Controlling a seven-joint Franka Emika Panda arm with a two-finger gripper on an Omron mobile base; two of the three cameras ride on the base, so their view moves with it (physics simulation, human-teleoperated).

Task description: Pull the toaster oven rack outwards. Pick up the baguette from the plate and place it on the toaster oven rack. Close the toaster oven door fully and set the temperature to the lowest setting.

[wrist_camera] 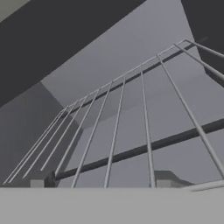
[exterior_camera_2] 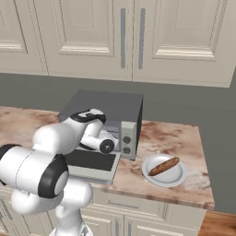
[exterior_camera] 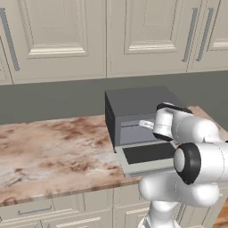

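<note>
worktop (exterior_camera: 53, 147): brown marbled, cream cabinets (exterior_camera: 62, 35) overhead
tool (wrist_camera: 99, 183): fingertips apart over toaster oven rack (wrist_camera: 131, 127)
hidden: oven inside, behind arm

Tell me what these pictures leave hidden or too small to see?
- Toaster oven inside: left base view, arm blocks the opening.
- Toaster oven door: right base view, arm covers part.
- Knobs: right base view, markings too small.
- Toaster oven rack: hand view, front edge cut off at the bottom.

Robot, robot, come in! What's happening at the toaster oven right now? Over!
Fingers at the rack's front edge, inside the toaster oven. Door down flat. Baguette waiting on plate. Nothing blocking.
</note>
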